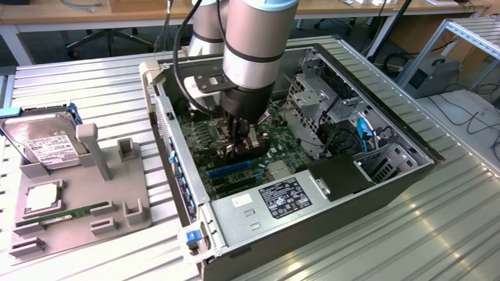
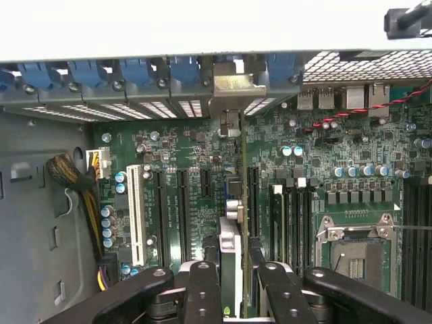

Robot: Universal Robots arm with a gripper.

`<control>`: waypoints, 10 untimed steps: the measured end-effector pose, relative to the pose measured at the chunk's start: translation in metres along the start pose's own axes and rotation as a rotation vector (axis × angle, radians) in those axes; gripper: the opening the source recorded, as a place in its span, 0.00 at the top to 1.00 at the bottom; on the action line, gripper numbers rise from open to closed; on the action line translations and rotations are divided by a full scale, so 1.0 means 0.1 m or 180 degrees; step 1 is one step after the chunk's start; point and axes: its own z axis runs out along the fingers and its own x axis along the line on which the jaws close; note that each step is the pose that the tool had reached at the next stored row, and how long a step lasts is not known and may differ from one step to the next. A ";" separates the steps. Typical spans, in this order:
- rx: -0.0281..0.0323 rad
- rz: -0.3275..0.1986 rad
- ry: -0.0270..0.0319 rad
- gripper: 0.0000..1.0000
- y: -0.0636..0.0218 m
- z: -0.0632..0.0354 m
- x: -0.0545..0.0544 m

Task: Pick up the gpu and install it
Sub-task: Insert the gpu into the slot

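- Gpu (image 2: 233, 236) sits edge-on between the fingers (image 2: 202, 290) of the gripper (image 2: 233, 297), held upright over the motherboard (image 2: 337, 169) inside the open pc case (image 1: 390, 187); its silvery bracket (image 2: 233, 91) reaches up to the row of blue slot clips (image 2: 135, 74) at the case's rear wall.
- Gripper state: fingers clamped on the gpu, one each side of the thin card (partway closed, card filling the gap).
- Step in hand, by my read: the install, not the pick. Card is already down among the expansion slots, lined up w/ a dark slot beside the white slot (image 2: 138, 212).
- Next move calls for, as I judge it: straight, even pressure along the slot line, keeping the bracket square in its rear opening; any tilt risks the edge connector missing the slot.
- Outward, exterior view: arm (image 1: 250, 52) drops into the case; power supply (image 1: 273, 202) lies at the near end; grey parts tray (image 1: 117, 211) on that view's left carries a hard drive (image 1: 43, 140) and a green memory stick (image 1: 74, 212).
- Hard to make out: whether the card's lower edge is seated, touching or just above the slot (can't tell); in the exterior view the arm and gripper cover most of the card. Gpu's face never shows, only its edge.
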 end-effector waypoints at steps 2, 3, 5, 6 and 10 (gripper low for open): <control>0.0000 0.0000 0.0002 0.73 0.007 0.002 0.00; 0.0000 0.0000 0.0003 0.73 0.012 0.003 0.00; 0.0000 -0.0001 0.0003 0.73 0.016 0.007 0.00; 0.0000 -0.0001 0.0004 0.73 0.016 0.007 0.00; 0.0000 0.0002 0.0003 0.73 0.018 0.020 0.01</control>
